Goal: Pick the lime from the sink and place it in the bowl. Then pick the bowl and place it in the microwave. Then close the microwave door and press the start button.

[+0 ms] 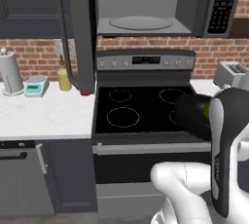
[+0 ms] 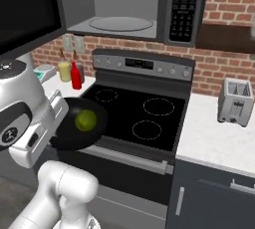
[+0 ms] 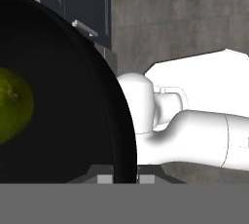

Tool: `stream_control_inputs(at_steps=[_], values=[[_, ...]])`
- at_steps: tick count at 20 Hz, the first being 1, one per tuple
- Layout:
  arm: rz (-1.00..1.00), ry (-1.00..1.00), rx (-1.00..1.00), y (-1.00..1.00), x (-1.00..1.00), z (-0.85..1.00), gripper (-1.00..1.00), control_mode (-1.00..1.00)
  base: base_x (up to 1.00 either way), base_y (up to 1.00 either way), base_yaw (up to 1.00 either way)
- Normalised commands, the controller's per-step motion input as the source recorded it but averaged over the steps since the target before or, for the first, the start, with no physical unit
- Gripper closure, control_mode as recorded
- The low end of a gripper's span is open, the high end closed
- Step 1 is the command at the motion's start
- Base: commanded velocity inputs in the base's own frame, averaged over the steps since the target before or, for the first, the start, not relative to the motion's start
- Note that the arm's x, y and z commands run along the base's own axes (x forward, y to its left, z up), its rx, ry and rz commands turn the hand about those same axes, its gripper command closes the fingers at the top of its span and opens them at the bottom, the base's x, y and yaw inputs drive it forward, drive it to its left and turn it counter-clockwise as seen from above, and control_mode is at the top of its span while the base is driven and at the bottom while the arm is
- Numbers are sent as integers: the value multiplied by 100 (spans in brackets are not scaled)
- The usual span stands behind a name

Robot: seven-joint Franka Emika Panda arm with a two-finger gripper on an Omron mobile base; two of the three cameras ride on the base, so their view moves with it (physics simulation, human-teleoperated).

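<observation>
**Bowl with lime held in front of the stove, microwave open above**

The gripper [image 3: 125, 177] is closed on the rim of the bowl [image 2: 74, 126]. In the hand view the two finger tips stand on either side of the black rim [image 3: 127, 135], one inside the bowl and one outside, so the pincer is gripping the bowl by its edge.

The bowl is in the air, in front of the front edge of the stove [image 2: 142, 116] and above the floor, not resting on anything. In the right base view its opening faces up and is tipped a little toward the camera, and the rim looks like a wide oval. The bowl is round, so it has no real long axis.

The lime [image 2: 85, 120] lies inside the bowl, near the middle of it, touching the black inner surface. In the hand view the lime [image 3: 12, 103] is at the left edge, well apart from the gripped rim. In the left base view the bowl [image 1: 192, 116] is partly hidden behind the arm.

The microwave [image 1: 146, 4] hangs above the stove. The microwave door [image 1: 78, 28] is swung open to the left, and the turntable [image 1: 140, 22] is bare in the light-grey cavity. The button panel [image 2: 183, 6] is on the right side. The bowl is clearly lower than the cavity.

A toaster [image 2: 235, 101] stands on the counter [image 2: 214, 138] to the right of the stove.
</observation>
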Motion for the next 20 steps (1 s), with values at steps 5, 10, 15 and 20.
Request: stream_control_inputs(at_steps=[5, 10, 15, 20], values=[[0, 0, 0, 0, 0, 0, 100, 100, 50, 14, 4], [0, 0, 0, 0, 0, 0, 100, 100, 54, 11, 8], [0, 0, 0, 0, 0, 0, 100, 100, 49, 0, 8], [1, 0, 0, 0, 1, 0, 100, -100, 21, 0, 5]])
